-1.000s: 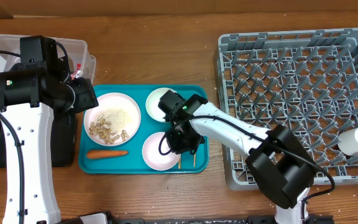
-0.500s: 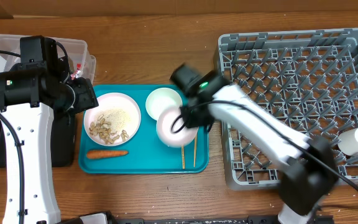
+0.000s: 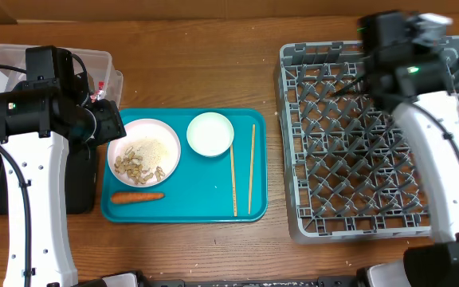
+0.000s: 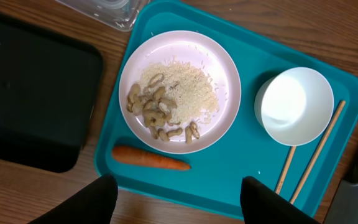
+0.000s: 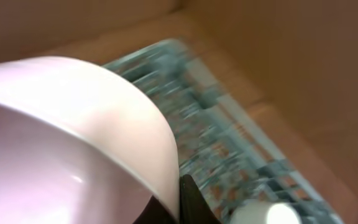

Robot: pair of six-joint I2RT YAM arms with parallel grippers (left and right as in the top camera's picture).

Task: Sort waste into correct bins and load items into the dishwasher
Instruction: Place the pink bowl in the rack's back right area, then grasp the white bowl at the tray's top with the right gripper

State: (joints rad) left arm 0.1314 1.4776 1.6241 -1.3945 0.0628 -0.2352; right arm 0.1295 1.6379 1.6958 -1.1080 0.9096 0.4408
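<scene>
Right claw (image 5: 180,200): clamped on rim of smooth, glossy pink bowl (image 5: 73,124), above grey grid rack (image 5: 229,152). Left claw (image 4: 178,186): jaws apart, above teal tray (image 4: 229,168) bearing round white plate (image 4: 225,62) of rice (image 4: 185,87) and nuts (image 4: 151,112), carrot (image 4: 151,160), white bowl (image 4: 294,106), two wooden chopsticks (image 4: 316,152).

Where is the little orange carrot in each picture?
Overhead: the carrot lies at the teal tray's lower left, just below the white plate.
Left wrist: the carrot is low, left of middle, again just below that plate.
Right wrist: not in it; the pale pink bowl fills most of it.
Shared landmark: that plate, in the overhead and left wrist views.
</scene>
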